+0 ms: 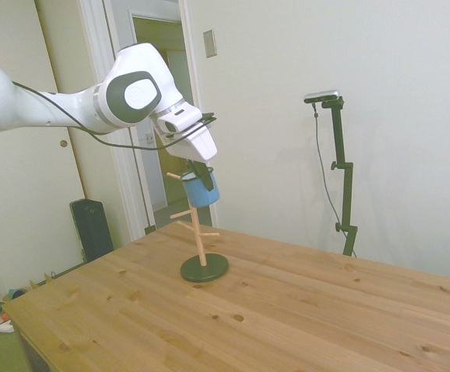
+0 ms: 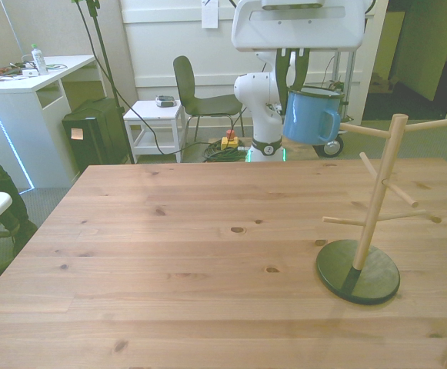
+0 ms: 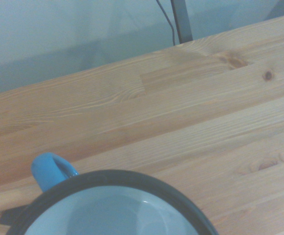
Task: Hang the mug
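While the mug (image 2: 309, 117) hangs in the air above the surface (image 2: 192, 261), we see our hand (image 2: 291, 77) clamped on its rim. It sits upright, its handle turned toward the wooden rack (image 2: 377, 207) and just beside the uppermost peg (image 2: 363, 130).

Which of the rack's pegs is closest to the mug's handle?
The top peg on the front view's left of the rack's post: its tip points at the mug handle, while the lower pegs sit well below.
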### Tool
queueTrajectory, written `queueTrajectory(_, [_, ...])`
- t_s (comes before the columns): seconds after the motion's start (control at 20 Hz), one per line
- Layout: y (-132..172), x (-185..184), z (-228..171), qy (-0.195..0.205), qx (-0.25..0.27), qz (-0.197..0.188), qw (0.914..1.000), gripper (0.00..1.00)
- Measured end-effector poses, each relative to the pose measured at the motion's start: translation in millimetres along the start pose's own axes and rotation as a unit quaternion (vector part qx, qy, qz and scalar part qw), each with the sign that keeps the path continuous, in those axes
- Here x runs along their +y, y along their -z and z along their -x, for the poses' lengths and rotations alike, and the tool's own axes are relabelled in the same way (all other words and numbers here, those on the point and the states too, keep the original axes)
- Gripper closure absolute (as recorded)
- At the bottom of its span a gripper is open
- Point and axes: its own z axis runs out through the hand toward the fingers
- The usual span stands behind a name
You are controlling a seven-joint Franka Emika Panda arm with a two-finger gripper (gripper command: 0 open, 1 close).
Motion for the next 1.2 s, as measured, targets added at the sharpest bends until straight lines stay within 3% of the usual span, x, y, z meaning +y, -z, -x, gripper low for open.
queueTrajectory(0.7, [-17.6,-31.6,42.2,0.016,0.009,0.014,0.9997,1.00])
queueTrajectory(0.75, [-17.7,-33.1,45.2,0.017,0.010,0.014,0.9997,0.00])
queueTrajectory(1.2, [-19.0,-34.4,52.3,0.021,0.006,0.021,0.9995,0.00])
